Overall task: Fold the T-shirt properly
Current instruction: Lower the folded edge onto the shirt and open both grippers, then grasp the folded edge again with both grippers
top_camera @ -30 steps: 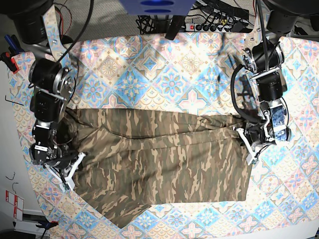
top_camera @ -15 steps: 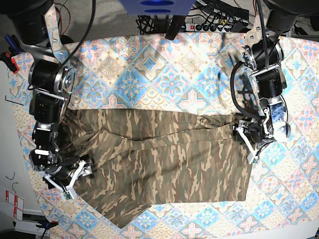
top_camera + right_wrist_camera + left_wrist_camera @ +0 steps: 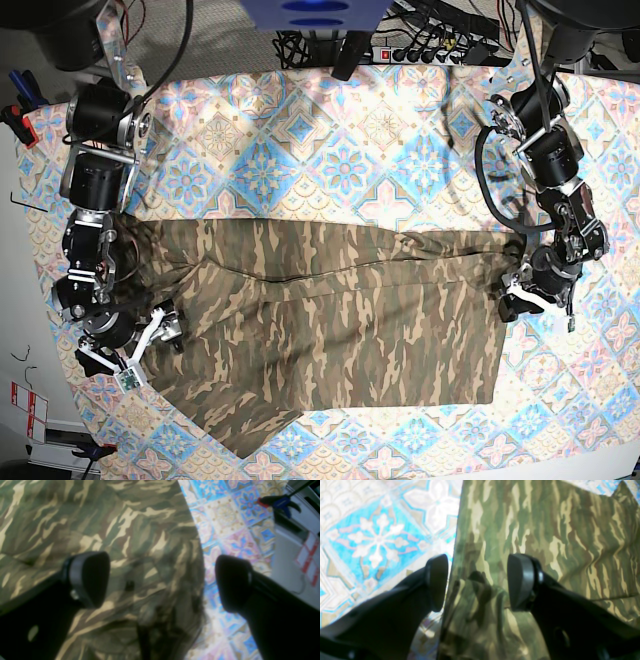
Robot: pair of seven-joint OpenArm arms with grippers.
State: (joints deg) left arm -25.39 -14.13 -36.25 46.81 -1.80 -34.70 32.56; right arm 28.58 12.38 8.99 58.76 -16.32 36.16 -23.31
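Only camouflage T-shirt (image 3: 330, 320), unlabelled.

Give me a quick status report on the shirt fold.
Left gripper open, right gripper open, both over shirt edges. T-shirt lies folded lengthwise on tablecloth, nothing held. Nothing in the way.

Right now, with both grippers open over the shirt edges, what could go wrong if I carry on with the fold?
1. The T-shirt lies uneven: a corner sticks out at the bottom and fabric bunches near the left gripper. Folding on may lock in creases.
2. Each open gripper straddles the shirt's edge, left gripper and right gripper, one finger over the tablecloth. Closing low might pinch the cloth too.
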